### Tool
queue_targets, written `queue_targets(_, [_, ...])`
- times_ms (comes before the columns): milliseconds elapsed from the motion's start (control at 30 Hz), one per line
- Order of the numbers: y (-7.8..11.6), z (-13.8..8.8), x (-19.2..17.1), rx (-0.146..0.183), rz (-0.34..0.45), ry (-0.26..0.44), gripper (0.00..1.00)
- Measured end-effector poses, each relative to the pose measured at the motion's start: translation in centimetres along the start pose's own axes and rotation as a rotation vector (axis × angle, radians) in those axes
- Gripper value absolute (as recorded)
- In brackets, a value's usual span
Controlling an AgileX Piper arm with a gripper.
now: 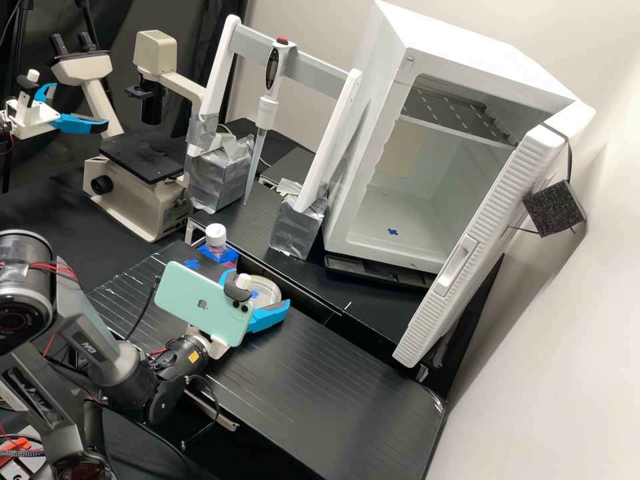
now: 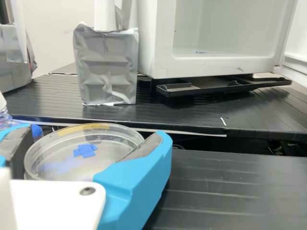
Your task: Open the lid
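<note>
Fingers [image 2: 139, 179] closed astride petri dish lid [image 2: 62, 152]; firm contact unclear. We should squeeze lightly, then lift level.

A phone [image 1: 190, 299] partly hides the hand [image 1: 259, 289].

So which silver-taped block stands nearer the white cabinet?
The smaller-looking block, close beside the cabinet; the other block stands by the microscope.
</note>
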Motion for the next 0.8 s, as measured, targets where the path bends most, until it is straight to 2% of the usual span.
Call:
queue_targets(200, [0.22, 0.01, -0.14, 0.013, 0.014, -0.005, 0.0])
queue_targets(700, [0.54, -0.14, -0.35, 0.005, 0.035, -0.004, 0.0])
queue_targets(800, [0.78, -0.32, -0.56, 0.017, 0.05, 0.002, 0.0])
